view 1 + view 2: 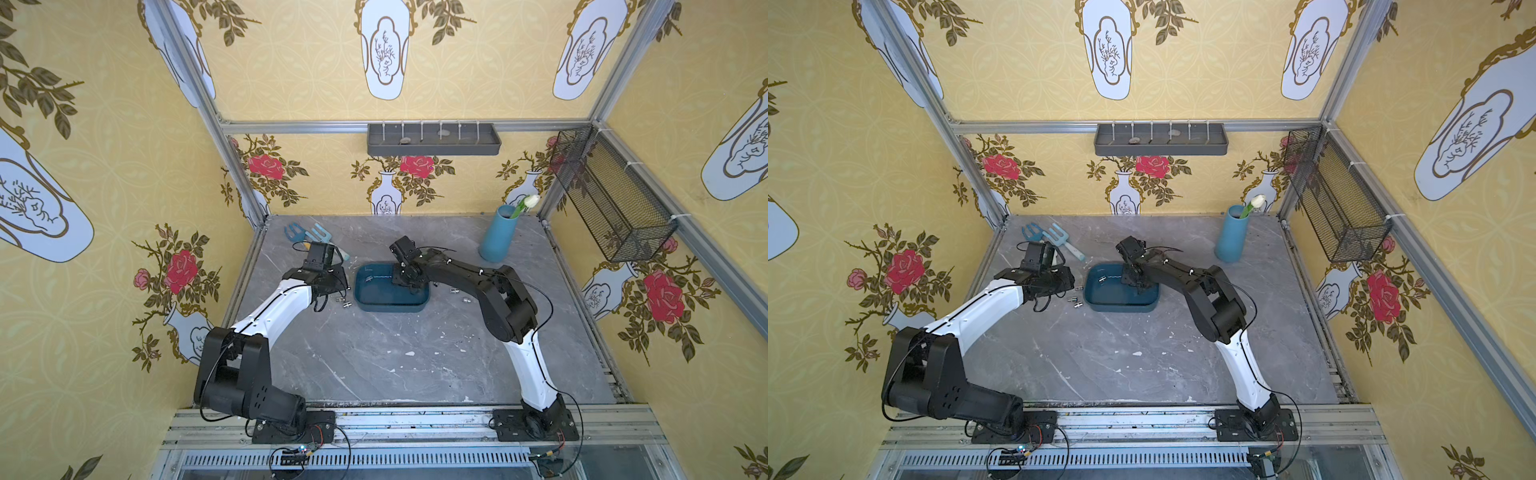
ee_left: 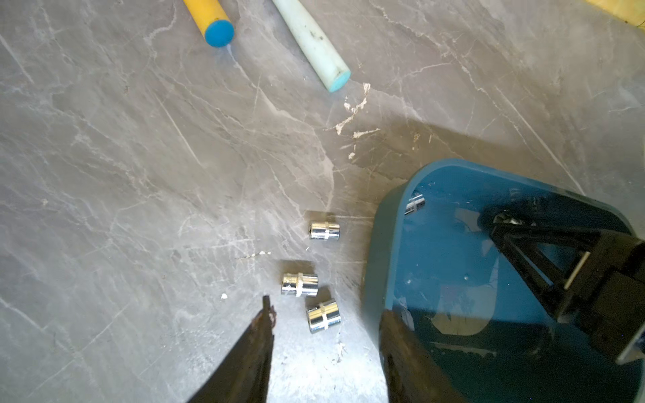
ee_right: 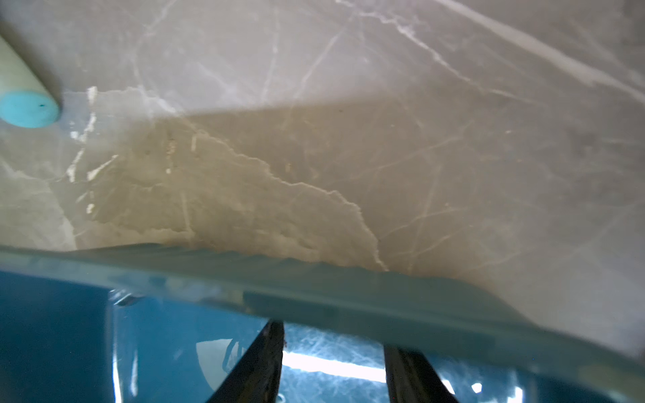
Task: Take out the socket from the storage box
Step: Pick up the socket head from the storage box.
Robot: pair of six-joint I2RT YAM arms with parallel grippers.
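Socket [image 2: 414, 205]: one chrome piece lying on the floor of the storage box [image 2: 375, 261], at the end nearer the left jaws. It sits apart from the right jaws and is not between them.

Left jaws: outside the box, just beside its end wall. They stand partly open and hold nothing.

Loose sockets, three: on the table by the left jaws. One [image 2: 324, 315] shows in the gap beneath them, and two [image 2: 300, 284] [image 2: 324, 231] lie just ahead of them. All are outside the box.

Tool handles, two: one yellow [image 2: 213, 24] and one pale [image 2: 314, 45], well ahead of the left jaws.

Right jaws: lowered inside the box, near its long wall [image 3: 314, 279]. They are partly open, with only bare box floor between them.

Small chrome pieces [image 1: 454, 291]: on the table outside the box, beyond the right jaws.
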